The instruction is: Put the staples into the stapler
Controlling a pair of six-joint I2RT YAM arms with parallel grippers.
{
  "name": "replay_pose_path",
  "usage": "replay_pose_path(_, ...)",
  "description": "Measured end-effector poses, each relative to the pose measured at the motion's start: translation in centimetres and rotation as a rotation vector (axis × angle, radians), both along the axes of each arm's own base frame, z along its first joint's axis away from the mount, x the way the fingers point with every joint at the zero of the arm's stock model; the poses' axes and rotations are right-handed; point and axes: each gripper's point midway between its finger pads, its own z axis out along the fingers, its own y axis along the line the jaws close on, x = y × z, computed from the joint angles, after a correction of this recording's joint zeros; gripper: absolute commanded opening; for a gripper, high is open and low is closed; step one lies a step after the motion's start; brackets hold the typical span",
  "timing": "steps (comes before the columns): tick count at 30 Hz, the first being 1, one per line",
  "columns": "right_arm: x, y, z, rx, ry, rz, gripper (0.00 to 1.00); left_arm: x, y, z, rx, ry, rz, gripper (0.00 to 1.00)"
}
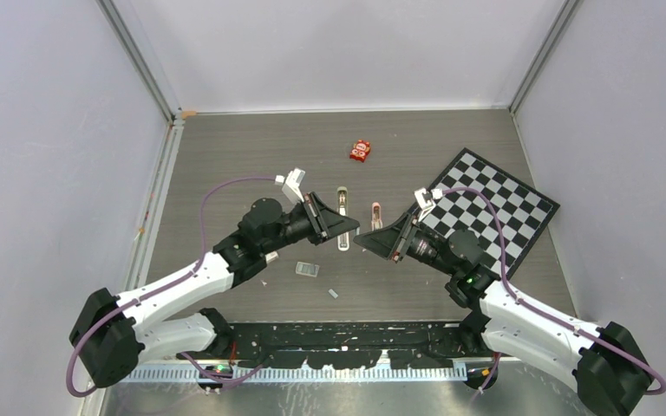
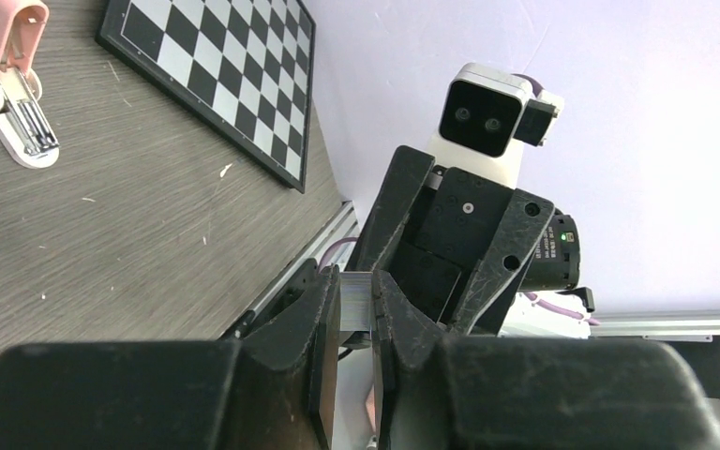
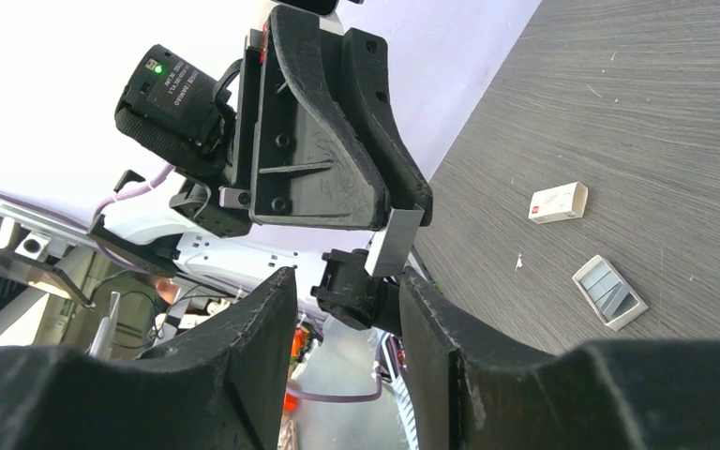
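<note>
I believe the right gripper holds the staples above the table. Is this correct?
No. The left gripper holds the staples above the table, not the right gripper, which is open. The left wrist view shows the silvery strip pinched in that gripper.

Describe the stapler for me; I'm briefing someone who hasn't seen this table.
Find the checkerboard mat at the table's right, then look left. Two small bars lie side by side there; the stapler is the left one: longer, olive-grey with a pale channel, unlike the pink-and-white piece.
</note>
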Motion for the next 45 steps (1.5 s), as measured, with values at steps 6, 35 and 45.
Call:
replay_pose_path(6,0.0,0.0,0.2,0.007,-0.002,-0.002,0.46,-0.2,0.1,0.4,-0.018,-0.004,-0.004,0.17)
replay_pose_path(35,0.3,0.1,0.9,0.066,0.000,-0.003,0.27,-0.7,0.1,1.7,-0.140,-0.012,-0.017,0.21)
replay_pose_path(45,0.3,-0.1,1.0,0.073,-0.006,-0.015,0.26,-0.8,0.2,1.1,-0.118,-0.014,-0.016,0.48)
